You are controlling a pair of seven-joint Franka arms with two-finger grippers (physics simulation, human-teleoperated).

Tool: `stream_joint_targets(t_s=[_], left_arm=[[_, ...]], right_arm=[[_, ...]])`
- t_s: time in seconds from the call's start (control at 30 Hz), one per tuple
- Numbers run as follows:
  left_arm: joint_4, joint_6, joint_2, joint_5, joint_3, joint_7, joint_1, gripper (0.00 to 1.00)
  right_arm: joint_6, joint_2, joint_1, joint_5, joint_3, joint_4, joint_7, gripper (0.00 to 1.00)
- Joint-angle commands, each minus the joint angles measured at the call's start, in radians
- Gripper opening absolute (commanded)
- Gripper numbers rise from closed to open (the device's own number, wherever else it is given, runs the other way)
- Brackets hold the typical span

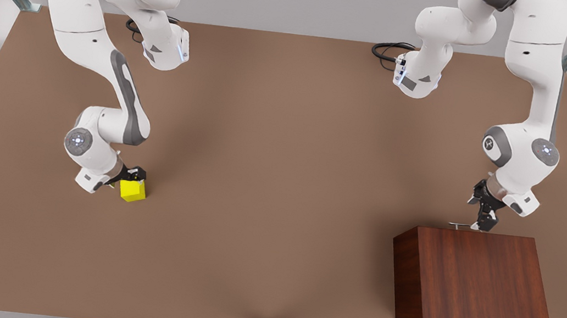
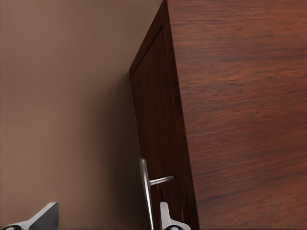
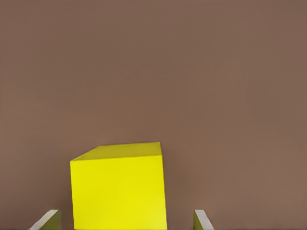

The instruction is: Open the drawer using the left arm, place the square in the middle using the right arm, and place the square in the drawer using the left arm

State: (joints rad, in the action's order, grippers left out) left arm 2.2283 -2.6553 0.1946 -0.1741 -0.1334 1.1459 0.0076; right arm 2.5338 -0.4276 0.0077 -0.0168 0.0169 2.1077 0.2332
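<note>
Left gripper [image 1: 484, 223]: at the cabinet's far top edge, on the front view's right, level with the handle. In the left wrist view its fingers [image 2: 168, 218] are spread, one on each side of the handle bar; no contact with the bar can be confirmed.
Right gripper [image 1: 130, 177]: low over the table on the front view's left, at the cube. In the right wrist view its fingertips [image 3: 202, 221] stand apart, one on each side of the cube, with a gap visible at each side.
Drawer [image 2: 156, 124]: front panel sits flush in the cabinet face; closed.
Handle [image 2: 145, 189]: slim silver bar on a short post, standing off the drawer front; it shows in the front view as a small silver piece just beside the left gripper.
Cabinet [image 1: 472, 277]: dark reddish-brown wood-grain box on the table, on the front view's right, near the near edge.
Cube [image 1: 133, 190]: bright yellow, resting on the table, well apart from the cabinet; between the right fingertips.
Table [image 1: 280, 181]: plain brown surface; its middle lies between cube and cabinet.
</note>
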Motion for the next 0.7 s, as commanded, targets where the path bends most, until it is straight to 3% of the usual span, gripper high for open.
stream_joint_targets(t_s=[0.0,0.47,0.53,0.57,0.63,0.67], left_arm=[[0.001,0.0,0.002,-0.008,0.0,0.0,0.0,1.0],[0.016,0.046,-0.004,-0.025,0.0,0.044,0.0,1.0],[0.016,0.046,-0.006,-0.025,0.0,0.044,0.0,1.0],[0.017,0.052,-0.007,-0.025,0.0,0.044,0.0,1.0],[0.044,0.058,-0.027,-0.025,0.0,0.046,0.0,1.0],[0.045,0.06,-0.029,-0.025,-0.002,0.052,0.0,1.0]], right_arm=[[0.002,0.0,0.0,0.0,0.0,0.0,0.0,1.0],[0.063,-0.059,0.0,0.0,-0.002,0.002,0.035,1.0],[0.063,-0.066,0.002,-0.002,-0.002,-0.002,0.035,0.9],[0.057,-0.065,0.003,-0.003,-0.002,-0.006,0.029,0.9],[0.06,-0.066,0.006,-0.002,-0.002,-0.006,0.032,0.74],[0.062,-0.066,0.006,-0.002,-0.002,-0.008,0.032,0.74]])
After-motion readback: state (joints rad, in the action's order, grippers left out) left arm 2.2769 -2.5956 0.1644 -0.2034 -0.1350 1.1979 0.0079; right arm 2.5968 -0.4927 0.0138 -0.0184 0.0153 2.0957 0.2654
